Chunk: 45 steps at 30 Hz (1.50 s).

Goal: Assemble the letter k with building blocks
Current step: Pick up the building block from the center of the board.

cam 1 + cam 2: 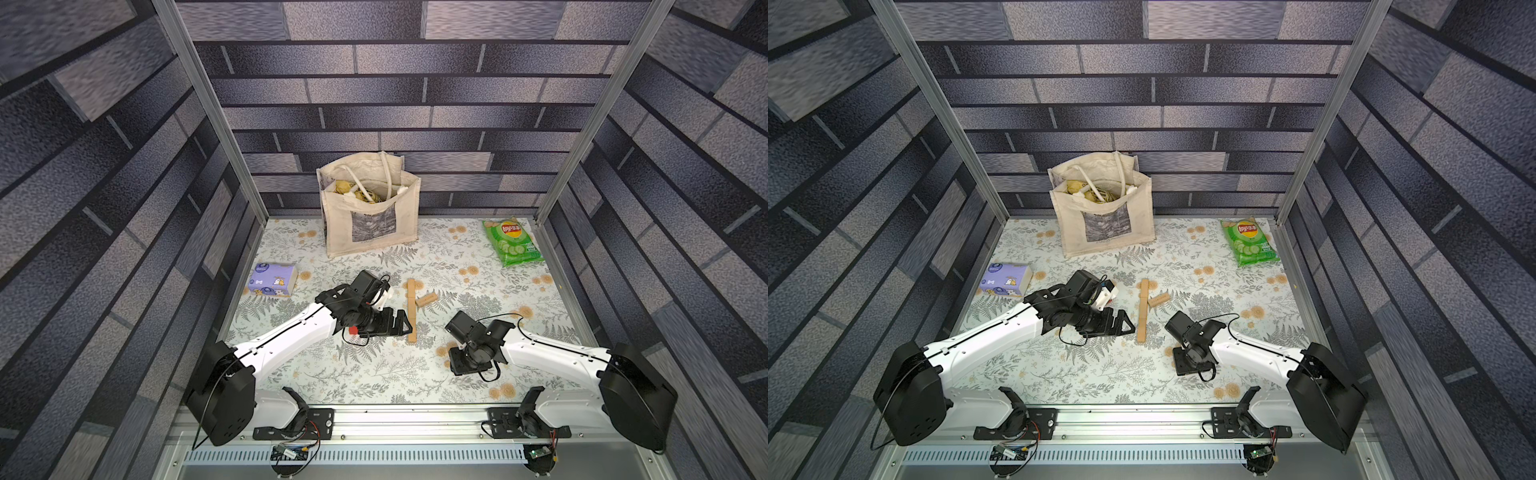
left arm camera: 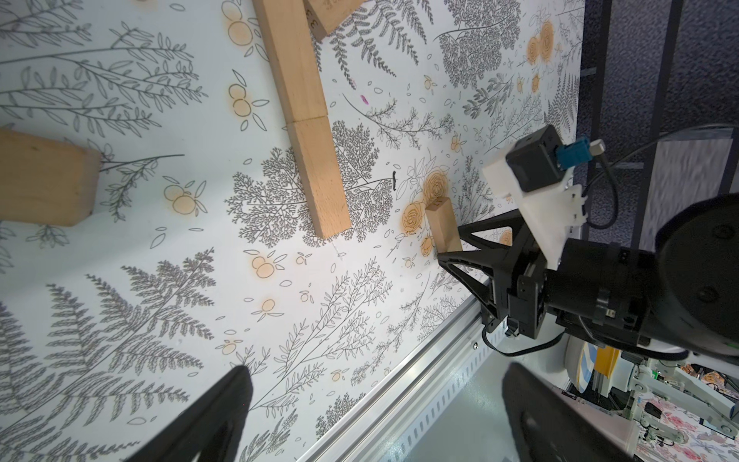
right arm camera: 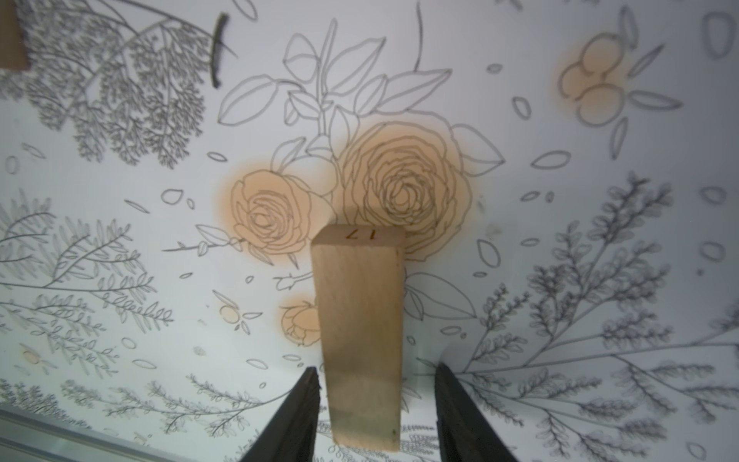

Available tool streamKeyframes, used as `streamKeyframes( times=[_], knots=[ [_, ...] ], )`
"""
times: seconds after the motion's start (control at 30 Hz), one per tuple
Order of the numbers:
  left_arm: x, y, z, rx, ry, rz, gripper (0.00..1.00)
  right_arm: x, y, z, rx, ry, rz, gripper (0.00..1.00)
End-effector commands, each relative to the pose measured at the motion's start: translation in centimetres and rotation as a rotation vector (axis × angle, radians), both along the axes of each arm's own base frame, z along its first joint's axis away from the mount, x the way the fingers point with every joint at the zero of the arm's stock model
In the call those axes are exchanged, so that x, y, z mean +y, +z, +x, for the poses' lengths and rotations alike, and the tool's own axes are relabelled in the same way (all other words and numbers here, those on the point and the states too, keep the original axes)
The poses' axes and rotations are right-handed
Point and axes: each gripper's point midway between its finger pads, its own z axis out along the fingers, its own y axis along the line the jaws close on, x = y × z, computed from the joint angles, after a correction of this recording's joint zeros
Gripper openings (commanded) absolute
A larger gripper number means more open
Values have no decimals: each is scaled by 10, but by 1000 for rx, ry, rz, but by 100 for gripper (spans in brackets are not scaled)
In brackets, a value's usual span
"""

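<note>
floral mat point(image 1: 374, 382) covers table; canvas tote point(image 1: 370, 232) back centre, stuffed; Lay's chip bag point(image 1: 513, 243) back right; purple tissue pack point(image 1: 272, 280) at left edge
left gripper point(image 1: 405, 323) mid-mat, fingers spread wide, empty, tips just beside tan stem point(image 1: 411, 311) of blocks laid end to end
slanted tan block point(image 1: 427, 300) angles off stem's far half, touching or nearly
right gripper point(image 3: 376, 370) front right, apart from stem, straddles tan block marked 17 point(image 3: 360, 304); gap shows beside block, not pinched
</note>
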Motion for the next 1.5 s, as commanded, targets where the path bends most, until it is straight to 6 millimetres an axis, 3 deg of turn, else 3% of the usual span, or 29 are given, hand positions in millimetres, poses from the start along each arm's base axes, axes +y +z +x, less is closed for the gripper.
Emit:
streamKeyframes(
  times=[0.0,0.33,0.77,1.23,1.47],
  knots=[
    [0,-5,-3,25,-4,0,100,2,2,3,-15,5,-17,44],
    [-1,-11,-3,29,-7,0,100,1,-2,3,-3,24,-63,33],
    [-4,-11,1,30,-29,-6,100,-5,6,10,-40,19,-105,23],
    [10,-2,7,12,-17,-41,100,-2,38,26,-156,124,-92,19],
    [13,9,18,15,13,-126,100,12,50,38,-185,271,-101,18]
  ],
)
